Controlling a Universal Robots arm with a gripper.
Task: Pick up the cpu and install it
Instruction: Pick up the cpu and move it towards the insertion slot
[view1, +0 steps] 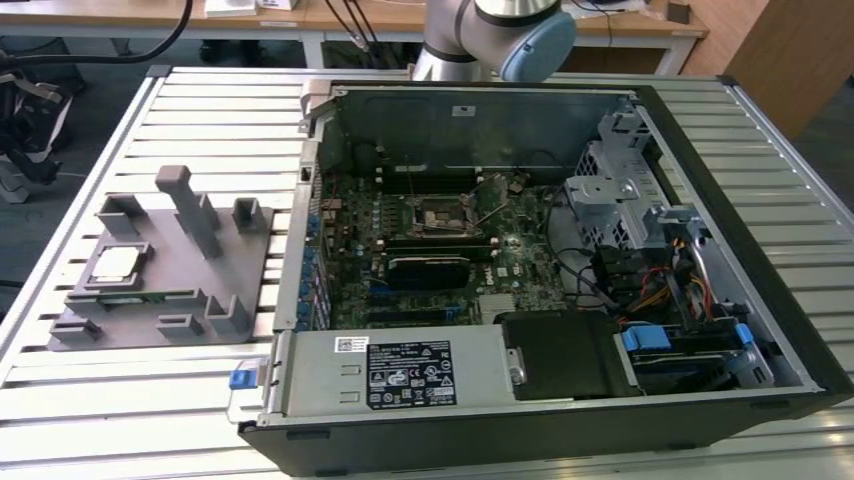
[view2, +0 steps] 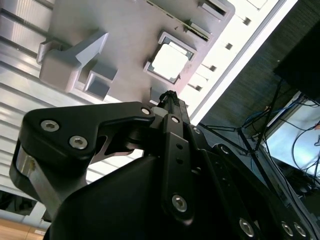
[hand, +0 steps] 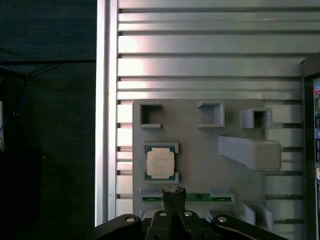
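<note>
**cpu in its fixture pocket, gripper closed and empty nearby**

in the exterior view the arm (view1: 497, 32) is cut off by the frame's edge, so just a grey joint with a pale blue cap can be seen behind the computer case (view1: 534, 440), and the dark gripper at the left edge. in the second wrist view the gripper's own black body covers much of the scene, and the fingers are seen side-on, one in front of the other. in the first wrist view the gripper's linkage runs out of the frame, and its tip hides part of a green strip (hand: 205, 198) lying in a slot of the fixture plate (hand: 200, 165).

the gripper (hand: 173, 191) points down over the grey fixture plate. its two fingers (hand: 169, 202) are pressed together to a narrow tip with nothing between them. the tip sits near the cpu (hand: 160, 162) but apart from it. it hangs well above the plate.

the cpu lies flat, shiny metal top up, in a square framed pocket of the plate. in the exterior view it is towards the exterior view's left of the plate, which rests on the slatted metal table (view1: 200, 110) beside the open case. inside the case the motherboard (view1: 521, 255) faces up, its socket (view1: 441, 215) in the middle.
</note>
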